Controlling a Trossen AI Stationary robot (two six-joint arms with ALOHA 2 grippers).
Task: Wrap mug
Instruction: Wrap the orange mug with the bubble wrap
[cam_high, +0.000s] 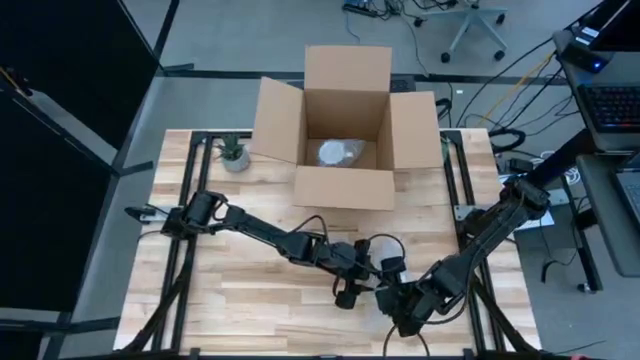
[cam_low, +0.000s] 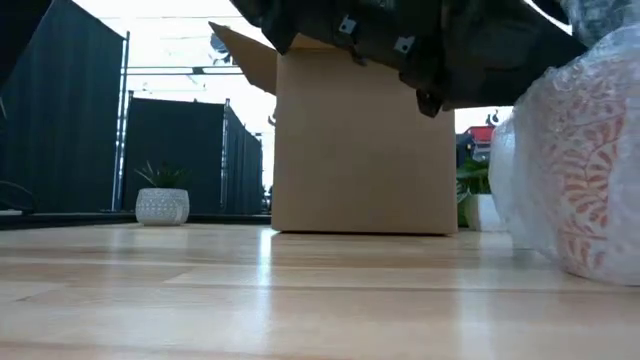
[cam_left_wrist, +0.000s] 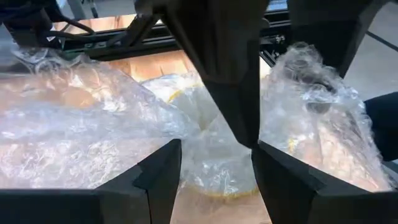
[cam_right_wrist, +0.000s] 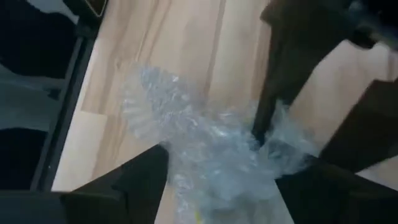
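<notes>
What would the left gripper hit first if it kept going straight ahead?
Probably the bubble wrap around the mug: it fills the view just past the left gripper, between its open fingers.

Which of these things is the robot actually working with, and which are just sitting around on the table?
In use:
- mug, sheathed in bubble wrap
- left gripper and right gripper, both at the bundle

Just sitting there:
- open cardboard box, something wrapped inside
- small potted plant
</notes>
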